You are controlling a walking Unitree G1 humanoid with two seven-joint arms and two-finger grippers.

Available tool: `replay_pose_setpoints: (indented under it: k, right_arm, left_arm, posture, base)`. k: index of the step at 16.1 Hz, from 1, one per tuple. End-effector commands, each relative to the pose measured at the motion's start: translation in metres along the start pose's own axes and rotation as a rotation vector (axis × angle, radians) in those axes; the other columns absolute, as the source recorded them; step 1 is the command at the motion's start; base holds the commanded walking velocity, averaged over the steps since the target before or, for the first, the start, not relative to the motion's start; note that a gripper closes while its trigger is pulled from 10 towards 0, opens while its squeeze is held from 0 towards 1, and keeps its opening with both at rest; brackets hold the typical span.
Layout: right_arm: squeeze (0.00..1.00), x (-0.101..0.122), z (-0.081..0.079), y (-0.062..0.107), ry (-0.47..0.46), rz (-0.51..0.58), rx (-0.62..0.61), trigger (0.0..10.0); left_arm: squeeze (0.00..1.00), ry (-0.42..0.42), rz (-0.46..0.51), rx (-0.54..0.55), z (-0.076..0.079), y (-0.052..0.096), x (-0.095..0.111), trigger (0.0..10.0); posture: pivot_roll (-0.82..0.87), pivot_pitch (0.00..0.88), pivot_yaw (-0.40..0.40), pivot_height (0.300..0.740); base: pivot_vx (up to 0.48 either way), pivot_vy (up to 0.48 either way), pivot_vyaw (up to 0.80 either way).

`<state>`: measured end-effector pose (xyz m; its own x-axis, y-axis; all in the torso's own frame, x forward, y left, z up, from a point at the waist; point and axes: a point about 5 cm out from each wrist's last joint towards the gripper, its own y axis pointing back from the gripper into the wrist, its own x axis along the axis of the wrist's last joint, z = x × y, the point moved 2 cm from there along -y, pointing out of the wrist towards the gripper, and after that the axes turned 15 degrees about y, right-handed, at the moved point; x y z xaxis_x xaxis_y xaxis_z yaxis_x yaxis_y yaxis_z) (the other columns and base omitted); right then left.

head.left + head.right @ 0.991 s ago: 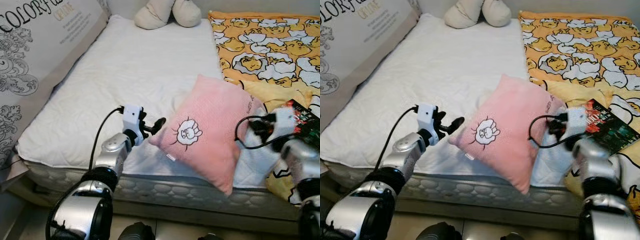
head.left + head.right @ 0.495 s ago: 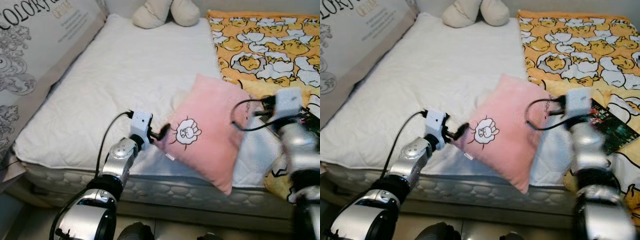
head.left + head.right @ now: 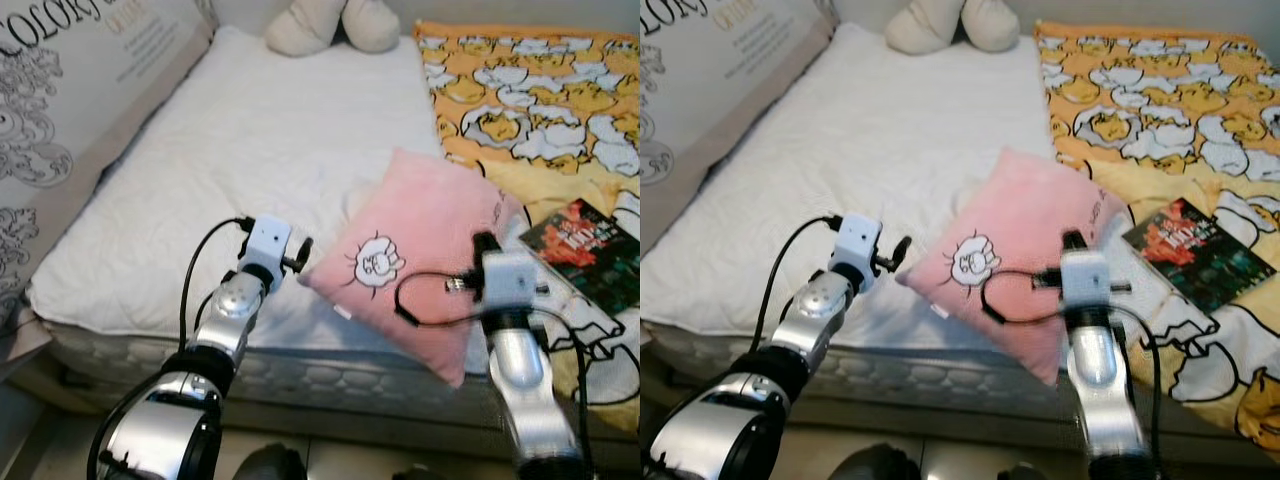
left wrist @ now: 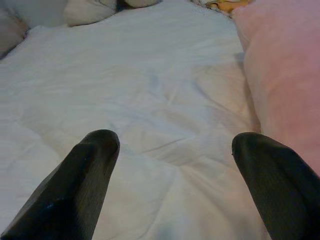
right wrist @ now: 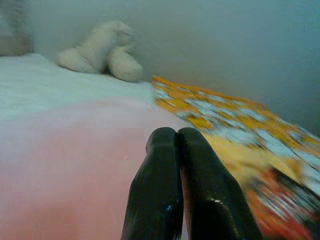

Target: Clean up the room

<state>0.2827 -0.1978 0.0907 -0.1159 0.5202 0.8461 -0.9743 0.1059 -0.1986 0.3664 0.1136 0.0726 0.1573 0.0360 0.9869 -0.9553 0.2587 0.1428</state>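
Note:
A pink pillow [image 3: 420,250] with a white sheep drawing lies tilted near the front edge of the white mattress [image 3: 230,150]. My left gripper [image 3: 300,252] hovers just left of the pillow's near-left corner, open, with only the sheet between its fingers [image 4: 95,150]; the pillow's edge [image 4: 280,75] runs beside one finger. My right gripper [image 3: 485,242] is over the pillow's right part, its two fingers [image 5: 165,150] pressed shut with nothing between them. A dark book [image 3: 580,250] lies on the yellow duck blanket [image 3: 540,90] to the right.
A cream plush toy [image 3: 320,25] sits at the head of the bed. A large grey printed cushion [image 3: 70,110] leans along the left side. The mattress front edge [image 3: 330,380] is close below my arms.
My right arm swung left from over the book to above the pillow's right part, uncovering the book. My left gripper drew back a little from the pillow's corner. The pillow stayed put.

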Motion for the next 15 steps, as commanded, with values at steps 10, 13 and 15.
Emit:
replay_pose_setpoints:
  k: [10, 13, 15]
  right_arm:
    - [0.0, 0.016, 0.009, -0.004, 0.041, 0.011, -0.054, 10.0]
    - [0.0, 0.017, 0.01, -0.01, 0.042, 0.014, -0.057, 10.0]
    - [0.0, 0.016, 0.013, -0.017, 0.045, 0.008, -0.054, 10.0]
  left_arm:
    - [0.0, -0.106, -0.234, 0.089, -0.005, 0.009, -0.041, 10.0]
    - [0.0, -0.048, -0.224, -0.012, 0.016, 0.006, -0.04, 10.0]
    - [0.0, 0.105, -0.175, -0.194, 0.053, 0.0, -0.027, 10.0]
  posture:
    - [-0.13, 0.0, 0.07, 0.706]
    - [-0.13, 0.0, 0.071, 0.706]
    - [-0.12, 0.0, 0.071, 0.706]
  base:
    - [0.0, 0.0, 0.0]
    - [0.0, 0.0, 0.0]
    - [0.0, 0.0, 0.0]
